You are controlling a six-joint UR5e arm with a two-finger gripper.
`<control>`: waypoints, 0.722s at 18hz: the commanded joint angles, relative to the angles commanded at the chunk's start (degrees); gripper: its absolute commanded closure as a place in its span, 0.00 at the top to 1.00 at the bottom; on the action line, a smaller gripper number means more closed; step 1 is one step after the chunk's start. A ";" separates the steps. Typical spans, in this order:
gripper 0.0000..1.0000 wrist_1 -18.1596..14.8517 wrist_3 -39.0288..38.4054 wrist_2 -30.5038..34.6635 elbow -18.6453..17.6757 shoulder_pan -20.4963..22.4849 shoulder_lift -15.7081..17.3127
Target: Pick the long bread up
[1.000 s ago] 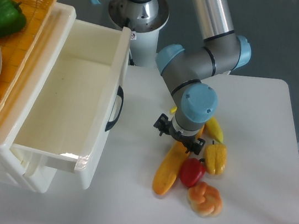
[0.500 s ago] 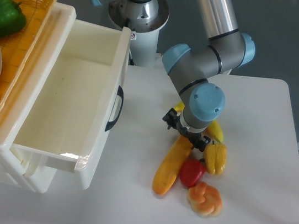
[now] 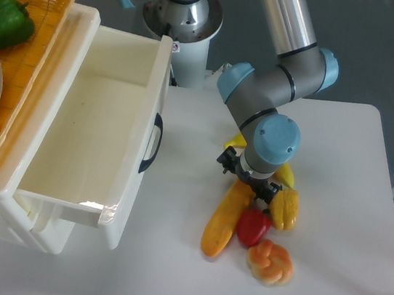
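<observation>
**Claw low over the crowded end of the loaf**

The long, glossy orange-yellow baguette-shaped toy bread [image 3: 225, 220] lies slantwise on the white tabletop [image 3: 340, 175], its lower end toward the front edge and its upper end tucked under the arm's wrist. The black two-finger claw [image 3: 249, 182] sits right at that upper end, largely hidden by the blue-capped wrist; I cannot tell whether its fingers are spread or already pressed on the bread.

The risk is the crowding. A shiny red toy pepper [image 3: 252, 226] touches the loaf's right flank, a yellow toy pepper [image 3: 285, 207] lies just beside the claw, and a small yellow piece [image 3: 284, 173] peeks out behind the wrist. A finger coming down on that side could land on a pepper rather than the tabletop, or pinch a pepper along with the bread. Gripping so near one end also looks chancy: a smooth, rounded, long loaf may well swing down or slip out when lifted, and could knock the small braided orange-and-cream bun [image 3: 270, 262] near its lower end.

Against the frame a second ago, the wrist and claw have shifted rightward, from the loaf's left side to sit more squarely over its upper end. The bread, peppers and bun lie where they were, as does the open white drawer [image 3: 104, 127].
</observation>
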 joint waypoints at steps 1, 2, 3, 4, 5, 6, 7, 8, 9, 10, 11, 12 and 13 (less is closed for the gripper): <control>1.00 0.00 0.00 0.00 0.00 0.00 -0.09; 1.00 0.00 0.00 0.00 -0.17 0.00 -0.17; 1.00 0.09 0.00 0.00 -0.35 0.00 -0.35; 1.00 0.09 -0.09 0.00 -0.44 0.00 -0.44; 1.00 0.17 -0.09 0.00 -0.44 0.00 -0.44; 1.00 0.35 -0.17 0.00 -0.44 0.00 -0.44; 1.00 0.35 -0.18 0.00 -0.44 0.00 -0.44; 1.00 0.35 -0.44 0.00 -0.53 0.00 -0.53; 1.00 0.44 -0.79 0.09 -0.53 0.00 -0.53; 1.00 0.44 -1.14 0.09 -0.44 -0.09 -0.53; 1.00 0.44 -1.23 0.09 -0.53 -0.09 -0.53; 1.00 0.44 -1.23 0.09 -0.44 -0.09 -0.44; 0.99 0.44 -1.23 0.09 -0.44 -0.09 -0.53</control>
